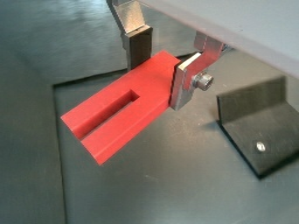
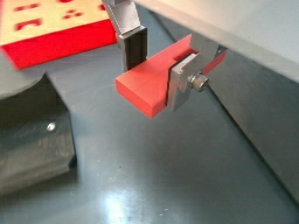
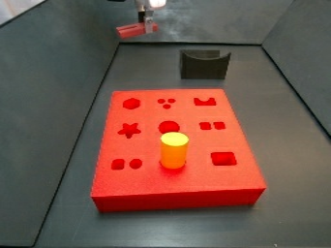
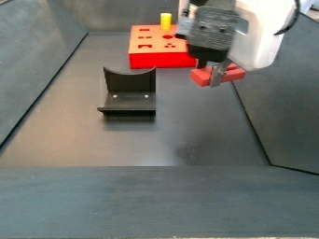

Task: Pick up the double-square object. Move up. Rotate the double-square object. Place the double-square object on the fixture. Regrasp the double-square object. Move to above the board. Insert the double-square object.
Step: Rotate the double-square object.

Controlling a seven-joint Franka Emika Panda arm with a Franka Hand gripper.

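The double-square object [image 1: 117,114] is a small red elongated block with a slot in its face. My gripper [image 1: 162,68] is shut on one end of it and holds it in the air above the dark floor, also in a wrist view [image 2: 158,70]. In a side view the object [image 4: 212,77] hangs under the gripper [image 4: 214,67], to the right of the fixture [image 4: 127,93] and apart from it. The red board [image 3: 175,145] with shaped holes lies flat, far from the gripper [image 3: 145,19]. The fixture also shows in both wrist views [image 1: 251,118] [image 2: 30,131].
A yellow-orange cylinder [image 3: 173,150] stands upright in the board, also seen in a side view [image 4: 165,19]. Grey walls enclose the dark floor [image 4: 187,140] on all sides. The board shows in a wrist view [image 2: 47,31].
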